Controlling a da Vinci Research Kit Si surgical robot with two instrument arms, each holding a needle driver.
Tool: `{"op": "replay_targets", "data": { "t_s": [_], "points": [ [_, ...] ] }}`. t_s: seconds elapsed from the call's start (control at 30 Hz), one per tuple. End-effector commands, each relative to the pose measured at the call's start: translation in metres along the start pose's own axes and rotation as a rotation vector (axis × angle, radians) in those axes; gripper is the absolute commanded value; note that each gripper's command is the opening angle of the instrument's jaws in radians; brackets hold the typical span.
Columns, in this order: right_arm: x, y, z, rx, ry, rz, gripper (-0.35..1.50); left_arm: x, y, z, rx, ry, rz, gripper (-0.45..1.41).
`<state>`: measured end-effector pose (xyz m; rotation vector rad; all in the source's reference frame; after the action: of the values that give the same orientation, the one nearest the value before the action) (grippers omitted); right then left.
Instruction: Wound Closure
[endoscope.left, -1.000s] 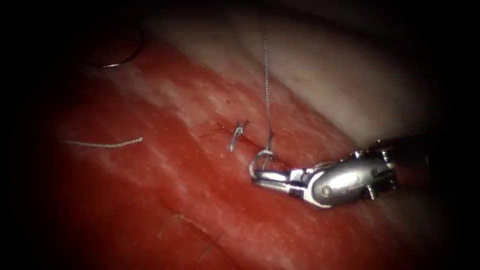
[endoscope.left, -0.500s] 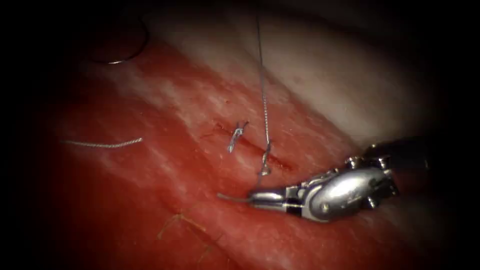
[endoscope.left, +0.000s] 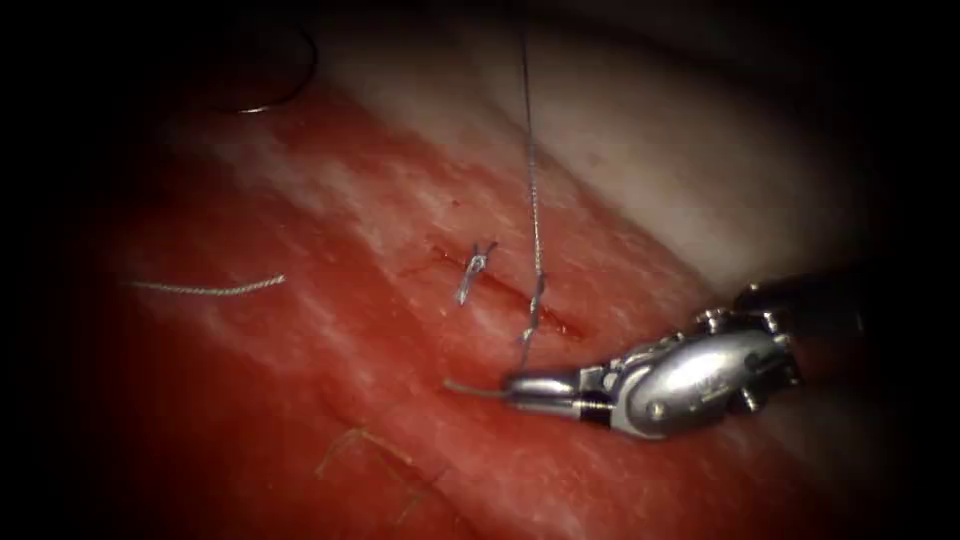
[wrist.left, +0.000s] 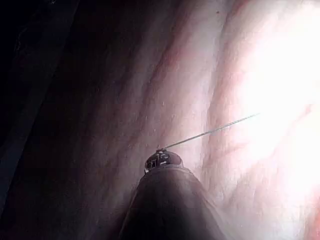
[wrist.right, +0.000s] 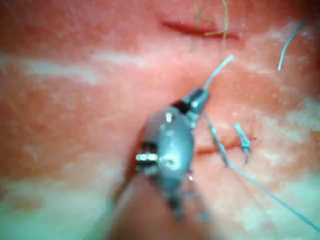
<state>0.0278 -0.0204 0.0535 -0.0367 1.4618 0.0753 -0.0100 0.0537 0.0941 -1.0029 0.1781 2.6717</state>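
No readable text, label, brand, number or sign appears on anything in these views.

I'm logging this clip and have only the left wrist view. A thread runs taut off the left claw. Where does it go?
Observer: From the left claw, the thread runs down to the cut in the tissue, just right of a tied stitch.
Operator: What does the right claw hold?
Observer: The right claw is shut on the thread's short end, on the cut's left side.
Operator: And the needle?
Observer: The needle hangs at the back of the endoscope view, upper left of the cut. Neither claw holds it, and it does not seem to be in the tissue.
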Motion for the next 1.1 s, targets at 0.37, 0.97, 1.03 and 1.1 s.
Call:
{"op": "replay_targets", "data": {
  "t_s": [0.37,0.97,1.03,1.1],
  "points": [
    [0.0007,-0.0029,0.0,0.01,0.009,-0.015,-0.35,-0.0018,-0.0028,0.0036,0.028,-0.003,0.01,-0.45],
    [0.0003,-0.0041,-0.0003,0.032,-0.013,-0.018,-0.35,-0.0039,-0.0027,0.0046,0.034,0.005,0.041,-0.45],
    [0.0002,-0.0039,-0.0002,0.031,-0.014,-0.017,-0.35,-0.0039,-0.0022,0.0041,0.033,0.009,0.043,-0.45],
    [0.0002,-0.0038,-0.0001,0.029,-0.015,-0.005,-0.35,-0.0039,-0.0013,0.0032,0.021,0.008,0.039,-0.45]
  ]
}}
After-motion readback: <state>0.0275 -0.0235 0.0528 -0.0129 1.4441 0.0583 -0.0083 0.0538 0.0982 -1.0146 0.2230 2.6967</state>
